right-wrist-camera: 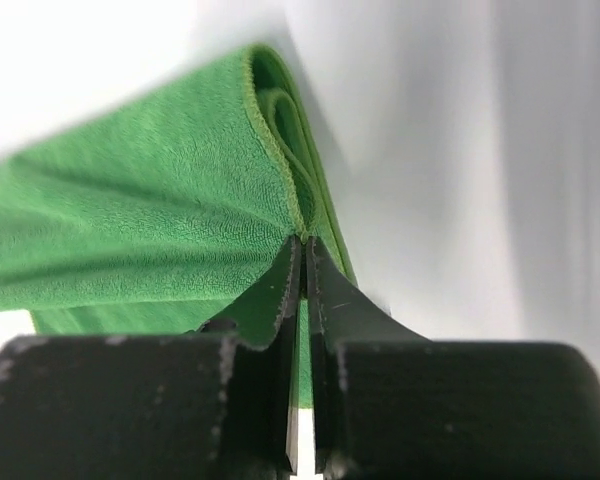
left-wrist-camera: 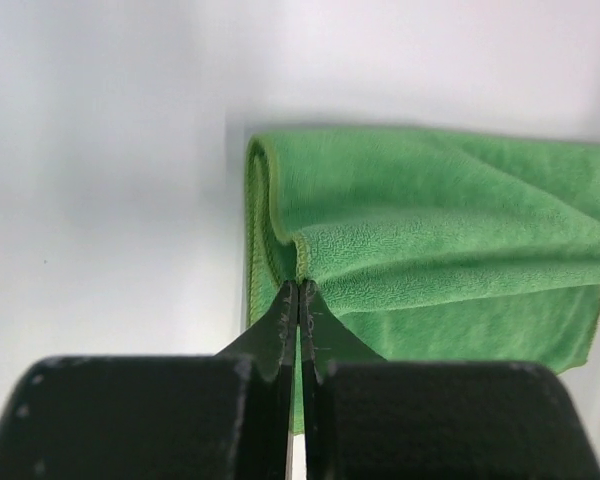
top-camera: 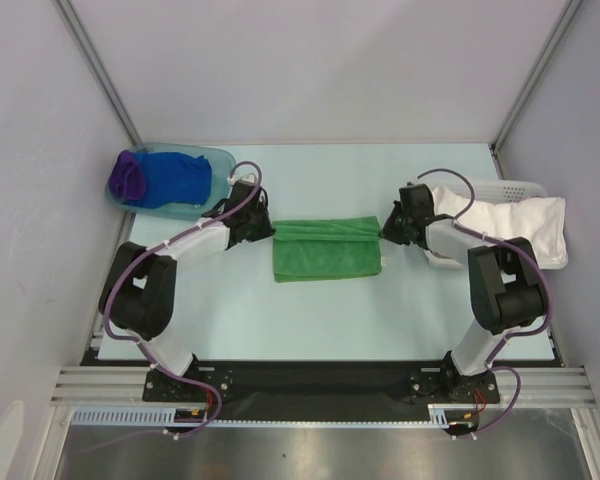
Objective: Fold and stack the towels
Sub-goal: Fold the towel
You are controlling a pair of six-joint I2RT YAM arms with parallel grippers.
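The green towel [top-camera: 327, 250] lies folded at the middle of the table, stretched between both arms. My left gripper [top-camera: 271, 229] is shut on its left edge; in the left wrist view the hem [left-wrist-camera: 302, 262] is pinched at the tips of the gripper [left-wrist-camera: 300, 288]. On the right edge, my right gripper [top-camera: 384, 232] is shut on the towel too, its tips [right-wrist-camera: 302, 242] nipping the green towel [right-wrist-camera: 150, 220] at the folded hem. The blue towel [top-camera: 175, 180] and the purple towel [top-camera: 129, 176] lie bunched in the teal tub [top-camera: 212, 160] at the back left.
A white slotted basket [top-camera: 515, 188] stands at the right edge with a white cloth [top-camera: 510, 226] draped over it, just behind the right arm. Grey walls close in the table on the left, right and back.
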